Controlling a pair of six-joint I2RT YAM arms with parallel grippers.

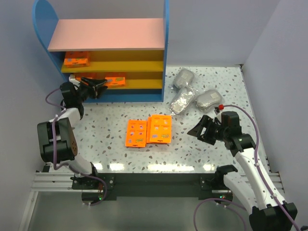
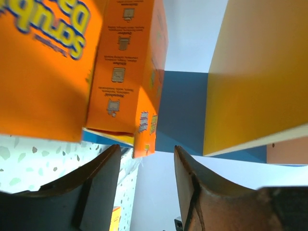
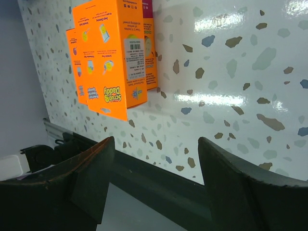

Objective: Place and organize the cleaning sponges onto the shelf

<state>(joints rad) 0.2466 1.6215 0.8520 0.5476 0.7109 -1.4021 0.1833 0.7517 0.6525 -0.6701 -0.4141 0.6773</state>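
Worktop (image 1: 106, 120) carried the blue-framed shelf (image 1: 108, 34) back left; one orange pack (image 1: 77, 59) lay on its upper yellow board, two packs on the lower; three more packs (image 1: 136, 133) sat together mid-worktop, one reading "Scrub Daddy"; three grey bagged bundles (image 1: 182, 101) clustered right of the shelf; left gripper (image 1: 100, 86) jaws stood parted, empty, just before the lower packs; right gripper (image 1: 204, 130) jaws gaped wide, empty.

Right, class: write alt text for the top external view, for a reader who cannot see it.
The left claw, open, reaches into a blue-framed shelf at an orange sponge pack on its lower yellow board; another pack sits above. On the speckled table lie three orange packs and three grey bagged bundles, with the right claw open near them.
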